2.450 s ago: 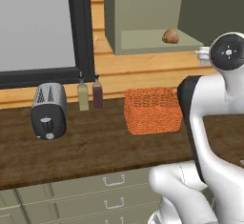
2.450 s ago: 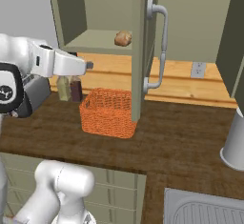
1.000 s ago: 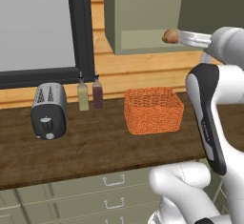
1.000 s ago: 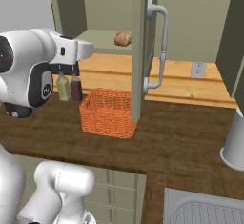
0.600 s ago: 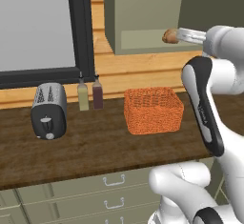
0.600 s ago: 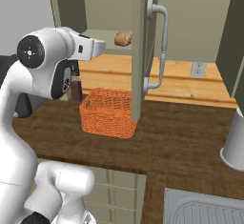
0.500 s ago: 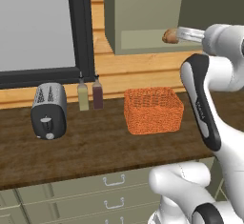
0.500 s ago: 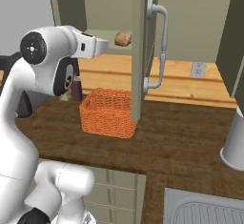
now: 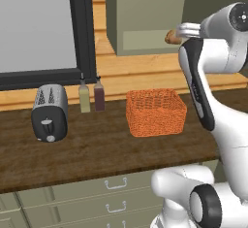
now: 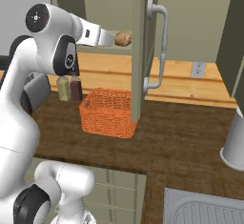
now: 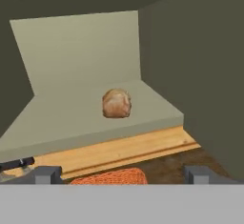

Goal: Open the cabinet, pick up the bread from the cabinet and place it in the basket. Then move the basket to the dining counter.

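The olive-green cabinet (image 10: 139,51) stands open, its door edge-on with the silver handle (image 10: 161,46) facing right. On its shelf lies the small brown bread (image 10: 123,38) (image 9: 169,37) (image 11: 116,103). My gripper (image 10: 107,38) (image 11: 122,173) is open at shelf height, just short of the bread and pointing at it, with nothing between its fingertips (image 11: 45,173). The orange woven basket (image 9: 156,111) (image 10: 107,112) (image 11: 105,178) sits on the dark wood worktop below the cabinet. The dining counter is out of view.
A silver toaster (image 9: 48,118) and two bottles (image 9: 92,95) stand on the worktop left of the basket. A grey pot (image 10: 236,137) and a sink (image 10: 205,208) are to the right. Drawers (image 9: 116,183) run below the worktop.
The hand has moved forward towards the shelf, ending closer to the bread. The jaws stayed open; bread, basket and door have not moved.
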